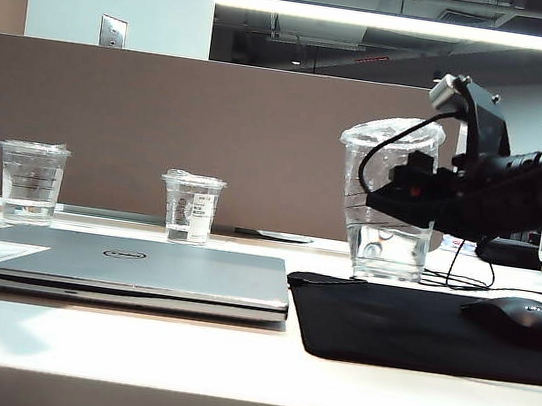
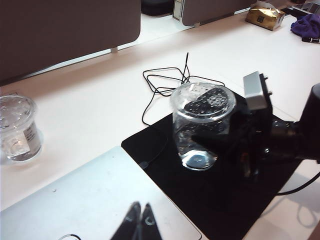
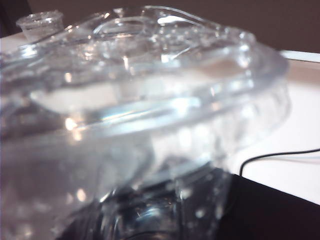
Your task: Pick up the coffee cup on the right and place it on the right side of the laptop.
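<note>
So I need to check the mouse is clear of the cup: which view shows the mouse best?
The exterior view: the black mouse lies whole on the mouse pad, right of the coffee cup. Neither the left wrist view nor the right wrist view shows it.

Open tabletop between the laptop (image 1: 120, 268) and the black mat (image 1: 435, 332) — a narrow lane; the right gripper (image 1: 393, 195) and coffee cup (image 1: 385, 199) crowd the mat, apparently with a mouse (image 1: 519, 321) and loose cable (image 2: 165, 82) close by.

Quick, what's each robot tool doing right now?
Left tool: closed, holding nothing, above the laptop.
Right tool: opening at the coffee cup on the black mat.
</note>
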Controlling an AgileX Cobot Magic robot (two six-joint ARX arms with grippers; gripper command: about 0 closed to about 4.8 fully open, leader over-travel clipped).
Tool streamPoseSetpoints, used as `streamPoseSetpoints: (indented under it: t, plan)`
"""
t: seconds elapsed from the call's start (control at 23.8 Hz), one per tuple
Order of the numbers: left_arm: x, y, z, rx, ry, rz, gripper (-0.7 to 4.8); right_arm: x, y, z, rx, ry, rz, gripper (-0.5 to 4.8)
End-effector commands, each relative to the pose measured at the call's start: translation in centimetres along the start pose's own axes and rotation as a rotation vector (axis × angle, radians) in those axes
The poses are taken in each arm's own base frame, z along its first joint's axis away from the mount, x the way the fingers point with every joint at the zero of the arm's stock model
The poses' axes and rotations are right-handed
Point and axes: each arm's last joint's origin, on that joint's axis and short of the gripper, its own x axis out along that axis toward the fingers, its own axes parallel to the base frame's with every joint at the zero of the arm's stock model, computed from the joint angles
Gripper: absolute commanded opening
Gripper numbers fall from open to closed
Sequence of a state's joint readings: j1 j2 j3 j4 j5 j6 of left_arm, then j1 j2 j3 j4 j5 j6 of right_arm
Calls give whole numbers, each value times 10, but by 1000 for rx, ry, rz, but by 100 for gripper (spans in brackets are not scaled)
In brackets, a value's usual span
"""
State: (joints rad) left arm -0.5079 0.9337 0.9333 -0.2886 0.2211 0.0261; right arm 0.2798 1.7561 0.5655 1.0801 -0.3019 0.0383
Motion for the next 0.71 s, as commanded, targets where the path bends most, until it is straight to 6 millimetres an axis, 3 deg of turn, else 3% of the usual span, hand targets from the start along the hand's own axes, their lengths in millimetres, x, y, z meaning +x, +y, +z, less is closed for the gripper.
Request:
streamPoseSetpoints:
  t: [0.04,0.55,0.63,0.71]
  plan:
    - [-1,0,2,5,-18,-3,-5,4,3,2,-8,-67,18,211]
    - [-1,0,2,5,-17,-3,-5,9,1,-24,19,19,26,220]
    - [-1,0,2,5,-18,-3,-5,9,1,-25,20,24,26,286]
    - [-1,0,2,5,-18,-3,-5,9,1,-26,21,27,26,385]
